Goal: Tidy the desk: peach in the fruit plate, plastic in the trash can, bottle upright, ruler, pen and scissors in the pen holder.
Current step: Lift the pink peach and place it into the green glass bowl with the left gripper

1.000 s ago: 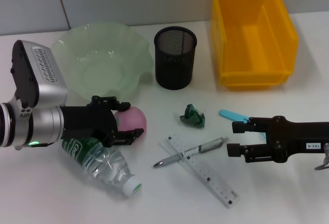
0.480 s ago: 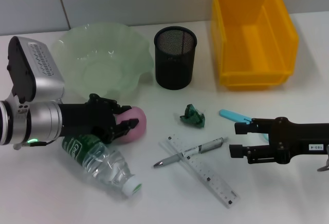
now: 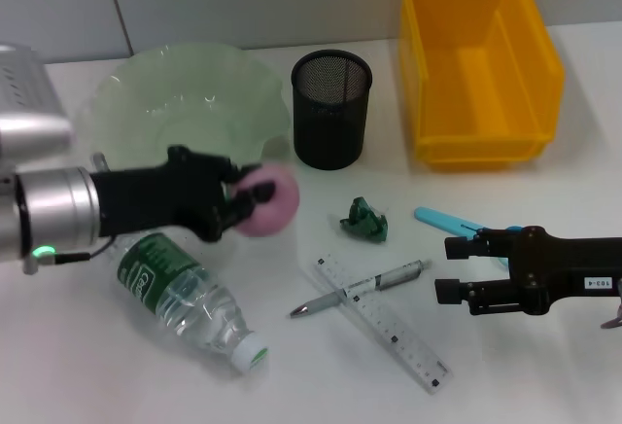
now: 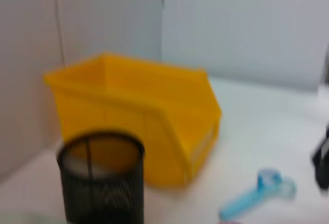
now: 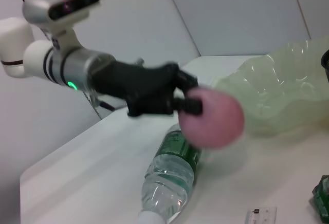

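Where a second ago it rested on the worktop (image 3: 544, 366) beside the bottle (image 3: 190, 298), the pink peach (image 3: 267, 195) now hangs lifted in the left gripper (image 3: 248, 197), fingers clamped on it, near the fruit plate (image 3: 185, 113); next comes placing. The right gripper (image 3: 457, 268) waits with fingers spread wide near the pen (image 3: 364, 286).

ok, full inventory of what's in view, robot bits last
peach: 1, pink, held above the table near the fruit plate
fruit plate: 1, pale green, back left
bottle: 1, clear, green label, lying front left
pen holder: 1, black mesh, back centre
bin: 1, yellow, back right
plastic: 1, green, crumpled, centre
ruler: 1, clear, front centre
pen: 1, silver, across ruler
scissors: 1, blue handle, right
left tool: shut on peach
right tool: open, by scissors
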Controlling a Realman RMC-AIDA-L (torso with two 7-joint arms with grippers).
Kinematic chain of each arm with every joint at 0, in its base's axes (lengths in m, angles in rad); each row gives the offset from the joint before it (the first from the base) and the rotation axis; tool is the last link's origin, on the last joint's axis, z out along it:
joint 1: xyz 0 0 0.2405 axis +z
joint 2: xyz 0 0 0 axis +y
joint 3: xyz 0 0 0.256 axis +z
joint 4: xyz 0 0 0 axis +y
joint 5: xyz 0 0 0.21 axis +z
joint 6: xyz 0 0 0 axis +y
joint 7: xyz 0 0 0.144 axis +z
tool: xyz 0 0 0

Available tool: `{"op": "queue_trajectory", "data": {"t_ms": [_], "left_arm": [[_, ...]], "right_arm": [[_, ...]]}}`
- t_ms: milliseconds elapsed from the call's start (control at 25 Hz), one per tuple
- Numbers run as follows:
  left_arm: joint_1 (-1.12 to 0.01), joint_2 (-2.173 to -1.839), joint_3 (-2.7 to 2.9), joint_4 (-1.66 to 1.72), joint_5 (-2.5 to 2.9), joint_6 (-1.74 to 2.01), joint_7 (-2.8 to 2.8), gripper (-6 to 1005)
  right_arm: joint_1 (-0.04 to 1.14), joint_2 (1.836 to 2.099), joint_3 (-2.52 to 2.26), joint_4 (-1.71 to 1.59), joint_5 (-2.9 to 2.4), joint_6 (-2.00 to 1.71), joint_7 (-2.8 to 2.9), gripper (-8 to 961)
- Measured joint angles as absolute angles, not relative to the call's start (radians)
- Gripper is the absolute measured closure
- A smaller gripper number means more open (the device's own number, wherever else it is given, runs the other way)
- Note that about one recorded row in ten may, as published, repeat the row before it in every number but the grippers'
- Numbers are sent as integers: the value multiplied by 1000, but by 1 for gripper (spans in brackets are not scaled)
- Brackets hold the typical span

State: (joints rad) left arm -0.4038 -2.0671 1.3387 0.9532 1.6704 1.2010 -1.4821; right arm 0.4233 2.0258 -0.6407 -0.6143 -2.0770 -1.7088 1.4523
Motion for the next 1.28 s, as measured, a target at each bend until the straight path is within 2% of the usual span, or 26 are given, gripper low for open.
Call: {"op": "queue_trajectory", "data": {"t_ms": [400, 600, 640, 760, 880, 1160, 1280], "left_arm": [[-410, -2069, 1240, 891, 1429, 1171, -1384, 813], [-473, -2072, 1236, 773, 1329, 1000, -1339, 856], [-521, -2072, 1236, 688, 1296, 877, -1319, 865], [-568, -2072, 1236, 617, 1289, 762, -1310, 889], [-588, -2072, 1238, 590, 1288, 721, -1310, 912], [-602, -2073, 1244, 571, 1288, 659, -1314, 803], [-602, -2073, 1244, 571, 1287, 653, -1318, 685]], "right_arm": [[424, 2028, -641, -615, -2079, -1707, 1451, 154], [428, 2031, -641, -615, -2079, -1705, 1451, 154], [429, 2032, -641, -615, -2079, -1704, 1451, 154], [431, 2034, -641, -615, -2079, -1703, 1451, 153], [434, 2034, -641, -615, -2078, -1703, 1451, 153], [437, 2036, -638, -615, -2076, -1701, 1451, 154], [438, 2036, -637, -615, -2076, -1701, 1451, 154]]}}
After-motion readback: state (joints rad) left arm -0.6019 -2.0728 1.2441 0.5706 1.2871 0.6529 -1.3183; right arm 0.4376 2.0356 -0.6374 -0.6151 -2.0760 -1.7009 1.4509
